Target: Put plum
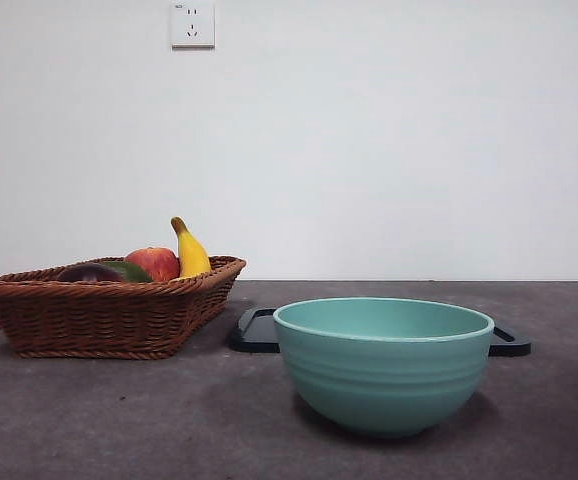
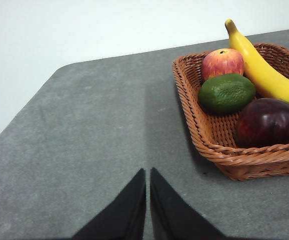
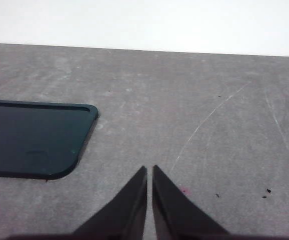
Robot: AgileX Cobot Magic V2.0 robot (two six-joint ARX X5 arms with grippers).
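Listing what we see on the grey table (image 1: 89, 420): a brown woven wicker basket (image 1: 99, 315), a pale teal ceramic bowl (image 1: 383, 365), and a flat black tray (image 3: 34, 137) lying behind the bowl.

Basket contents: the glossy, round, dark maroon plum (image 2: 267, 122) at the basket's near wall in the left wrist view; touching it, a dark green oval fruit (image 2: 227, 92); beyond that a red-yellow apple (image 2: 222, 63); alongside, a yellow banana (image 2: 262, 70) rising over the far rim.

Left gripper (image 2: 147, 175): we find it above bare table beside the basket, well apart from the plum, black jaws pressed nearly together with only a slit between, holding nothing.

Right gripper (image 3: 149, 172): we find it over bare table near the tray's rounded corner, jaws likewise closed to a slit, empty.
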